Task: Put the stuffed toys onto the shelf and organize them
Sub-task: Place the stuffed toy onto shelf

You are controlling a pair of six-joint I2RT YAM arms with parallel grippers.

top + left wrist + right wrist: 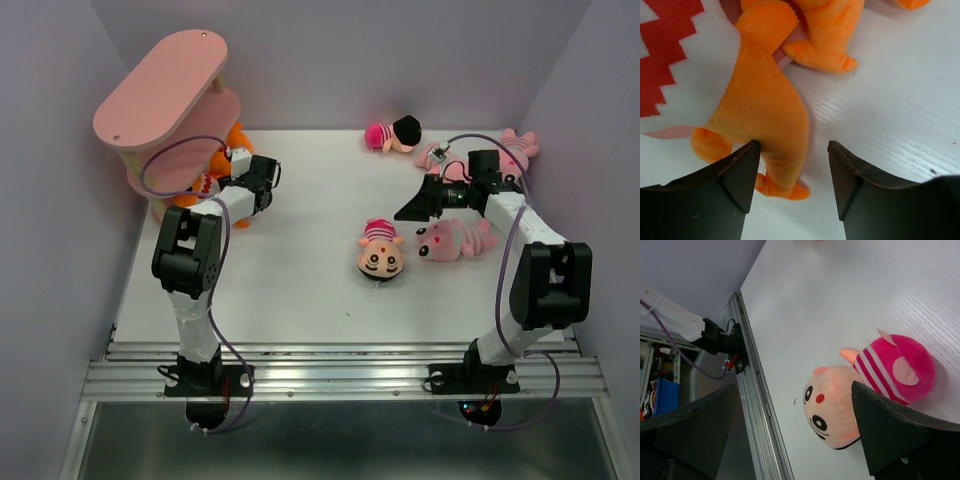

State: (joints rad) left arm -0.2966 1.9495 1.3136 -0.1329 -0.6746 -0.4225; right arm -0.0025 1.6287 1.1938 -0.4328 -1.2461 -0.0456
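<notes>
**Desk:** What is the left arm (186, 250) doing by the pink three-tier oval-board shelf (160, 85)?

**Photographer:** Its jaws are standing open astride a limb of an orange shark-like plush toy (765, 100), which is lying partly on the shelf's bottom board and sticking out over the white table (one jaw is touching the fur, the other is apart). It is likely lining up a pinch.

**Desk:** And the right arm (520, 225)?

**Photographer:** It is hovering with its jaws gaping and empty, near the peach-faced plush doll in magenta stripes (832, 412), seemingly awaiting its turn.
</notes>
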